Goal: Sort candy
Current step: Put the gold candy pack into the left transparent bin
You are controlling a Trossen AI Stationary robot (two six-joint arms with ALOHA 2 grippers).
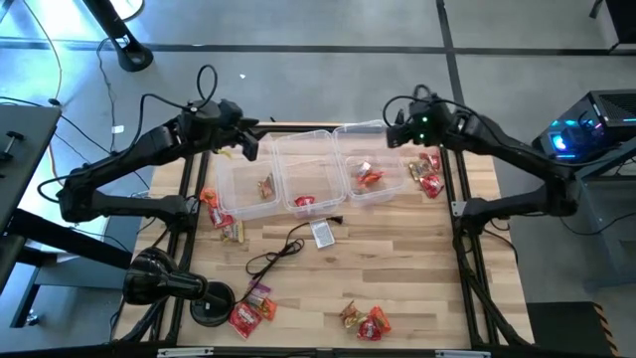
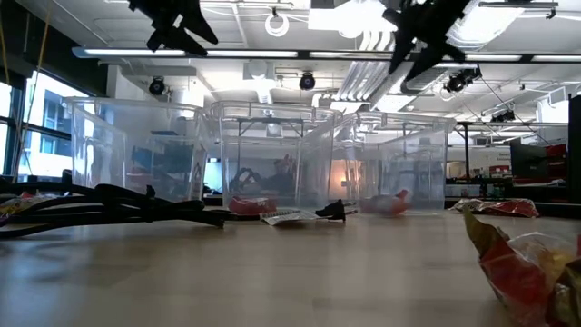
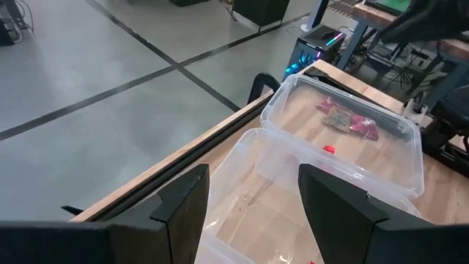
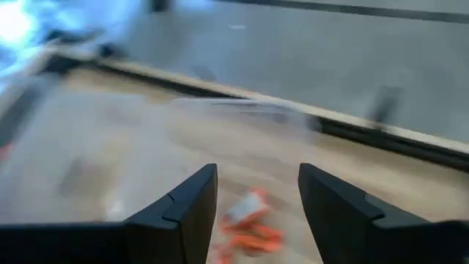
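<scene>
Wooden tabletop (image 1: 397, 259) carried three clear bins (image 1: 308, 174) in a row at its far edge. Most candy (image 1: 366, 322) lay loose on the near side and beside the bins; a few pieces sat inside the bins.

The left gripper (image 1: 245, 147) hovered above the far rim of the left bin, fingers parted and empty. The right gripper (image 1: 396, 134) hovered above the right bin, jaws likewise apart, nothing held.

Probable faults:
- A descending finger could strike a bin rim and shift the light plastic row.
- The black cable (image 1: 276, 254) and grey tag (image 1: 323, 234) lay amid the candy; a reach across could snag them.
- Crinkly wrappers would likely slip from a shallow pinch.
</scene>
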